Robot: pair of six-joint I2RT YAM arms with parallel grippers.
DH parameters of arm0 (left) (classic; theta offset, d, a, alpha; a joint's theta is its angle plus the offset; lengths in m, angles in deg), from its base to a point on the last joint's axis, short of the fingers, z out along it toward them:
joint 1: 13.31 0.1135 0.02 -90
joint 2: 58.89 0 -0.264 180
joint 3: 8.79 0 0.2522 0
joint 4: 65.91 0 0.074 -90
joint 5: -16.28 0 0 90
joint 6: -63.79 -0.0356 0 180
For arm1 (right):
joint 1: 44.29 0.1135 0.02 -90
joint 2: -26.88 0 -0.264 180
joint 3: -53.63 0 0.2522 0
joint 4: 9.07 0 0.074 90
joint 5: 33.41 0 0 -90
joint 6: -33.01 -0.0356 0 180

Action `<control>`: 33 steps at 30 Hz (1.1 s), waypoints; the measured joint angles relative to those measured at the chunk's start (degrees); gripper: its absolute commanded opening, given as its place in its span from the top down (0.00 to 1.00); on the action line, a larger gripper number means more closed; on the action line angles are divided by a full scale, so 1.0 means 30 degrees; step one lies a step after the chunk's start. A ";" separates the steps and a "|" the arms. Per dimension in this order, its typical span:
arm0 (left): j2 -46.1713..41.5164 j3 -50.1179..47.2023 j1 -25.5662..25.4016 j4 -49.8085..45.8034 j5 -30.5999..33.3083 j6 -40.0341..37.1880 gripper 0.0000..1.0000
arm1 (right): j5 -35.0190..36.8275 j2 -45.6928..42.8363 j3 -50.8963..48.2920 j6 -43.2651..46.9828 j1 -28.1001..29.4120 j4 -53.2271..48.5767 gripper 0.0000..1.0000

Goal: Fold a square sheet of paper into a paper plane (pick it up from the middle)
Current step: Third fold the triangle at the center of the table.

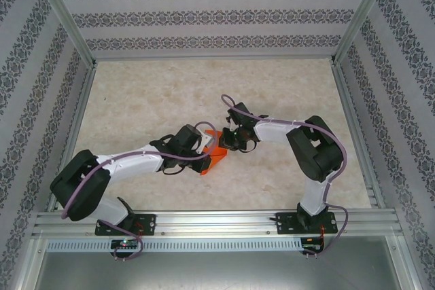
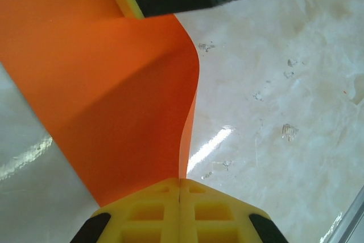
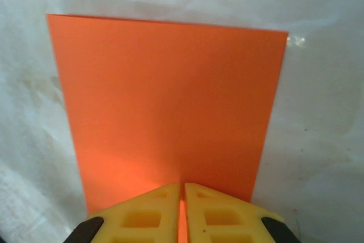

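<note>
**Inspector:** Near edge first. The aluminium rail (image 1: pixel 217 222) carries both bases. The left arm (image 1: pixel 122 164) reaches in from the left and the right arm (image 1: pixel 312 154) from the right. Their wrists meet over the middle of the table (image 1: pixel 149 93).

**Clerk:** State of the left gripper (image 2: pixel 180 185)?

**Inspector:** Closed, and gripping. In its wrist view the yellow pads (image 2: pixel 148 214) stand together, with an edge of the orange sheet (image 2: pixel 114 101) nipped at the seam. From there the sheet rises and curves away, clear of the table surface.

**Clerk:** And the right gripper (image 3: pixel 182 189)?

**Inspector:** Also clamped on the sheet. Its pads almost touch, and a sliver of orange shows between them. Beyond the pads the sheet presents a flat face with straight sides and two square far corners. It casts a shadow on the table along its far edge.

**Clerk:** Position of the sheet?

**Inspector:** In the overhead view it sits between the two grippers, near the table's centre, and they partly cover it. The exposed part lies mostly to the right of the left gripper's tip. How far the sheet is folded cannot be determined.

**Clerk:** Farther back?

**Inspector:** Pale mottled tabletop, then the patterned walls (image 1: pixel 217 18).
</note>
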 measured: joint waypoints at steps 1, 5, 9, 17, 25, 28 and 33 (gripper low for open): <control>0.0219 0.0146 0.0058 -0.0095 -0.0102 -0.0102 1.00 | 0.0022 0.0000 0.0087 0.0117 0.0000 -0.0102 0.87; 0.0896 0.0627 0.0240 -0.0277 -0.0408 -0.0430 1.00 | 0.0175 0.0007 0.0255 0.0364 0.0124 -0.0415 0.87; 0.1035 0.0648 0.0546 -0.0379 -0.0408 -0.0576 1.00 | 0.0233 0.0007 0.0379 0.0619 0.0124 -0.0758 0.86; 0.1326 0.0845 0.0707 -0.0561 0.0197 -0.0780 1.00 | 0.0379 0.0102 0.0648 0.0685 0.0124 -0.1217 0.85; 0.2164 0.1224 0.0801 -0.0787 0.0845 -0.1158 1.00 | 0.0525 0.0109 0.0685 0.0692 0.0248 -0.1231 0.84; 0.2331 0.1253 0.0809 -0.0823 0.1005 -0.1297 0.99 | 0.0525 0.0117 0.0736 0.0692 0.0248 -0.1290 0.84; 0.2579 0.1268 0.0831 -0.0882 0.1166 -0.1421 0.99 | 0.0583 0.0160 0.0874 0.0685 0.0248 -0.1486 0.84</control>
